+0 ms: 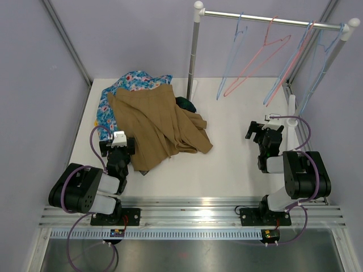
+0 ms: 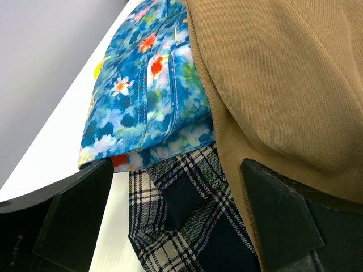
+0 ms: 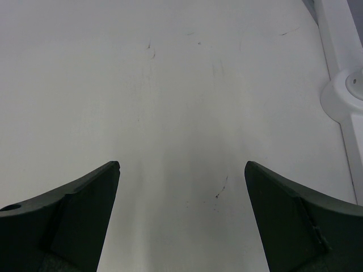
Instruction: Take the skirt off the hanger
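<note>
The tan pleated skirt [image 1: 161,122] lies spread on the table over a pile of clothes, with no hanger showing in it. It fills the right of the left wrist view [image 2: 283,85]. Light-blue wire hangers [image 1: 232,56] hang bare on the rail at the back right. My left gripper [image 1: 118,140] is open and empty at the skirt's near left edge, its jaws over the tartan cloth [image 2: 187,215]. My right gripper [image 1: 258,131] is open and empty over bare table [image 3: 181,85], far right of the skirt.
A blue floral garment [image 1: 122,85] and the dark tartan garment lie under the skirt. Pink hangers [image 1: 258,62] hang among the blue ones on the rail [image 1: 266,20]. The rack's pole [image 1: 194,56] stands behind the pile; its right post's base [image 3: 346,96] is beside my right gripper.
</note>
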